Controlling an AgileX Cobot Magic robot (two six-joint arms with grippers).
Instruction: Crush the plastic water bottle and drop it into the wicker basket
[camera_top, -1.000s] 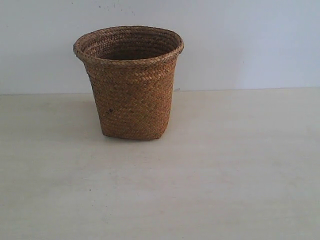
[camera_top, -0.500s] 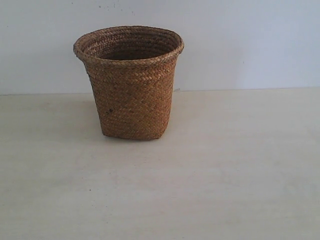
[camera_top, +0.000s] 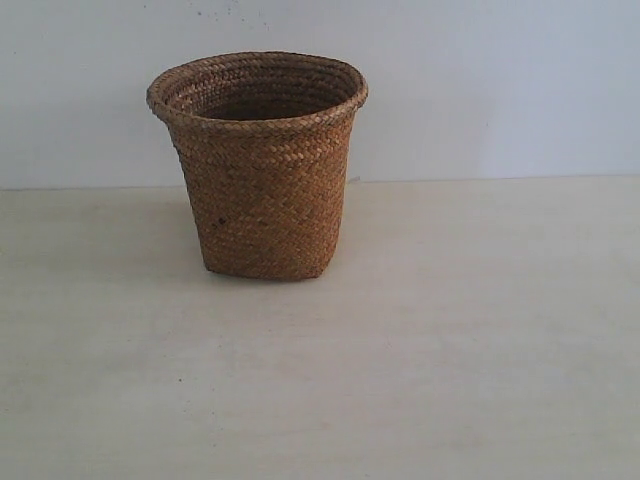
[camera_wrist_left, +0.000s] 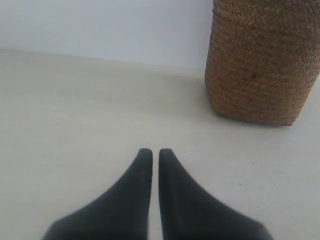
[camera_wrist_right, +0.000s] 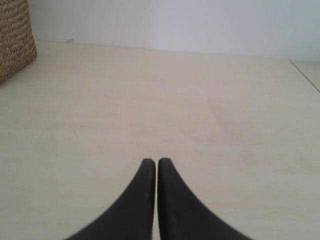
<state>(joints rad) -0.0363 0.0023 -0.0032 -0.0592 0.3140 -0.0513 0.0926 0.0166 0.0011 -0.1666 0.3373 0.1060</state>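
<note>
Brown wicker basket (camera_top: 262, 170) upright on table, rim wide.

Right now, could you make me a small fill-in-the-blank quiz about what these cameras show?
1. The basket stands ____ on the table.
2. The left gripper has its fingers pressed together, holding ____.
3. The right gripper is ____, with only a thin slit between its fingers.
4. The plastic ____ meant for the basket shows in no view.
Missing words: upright; nothing; shut; bottle.
</note>
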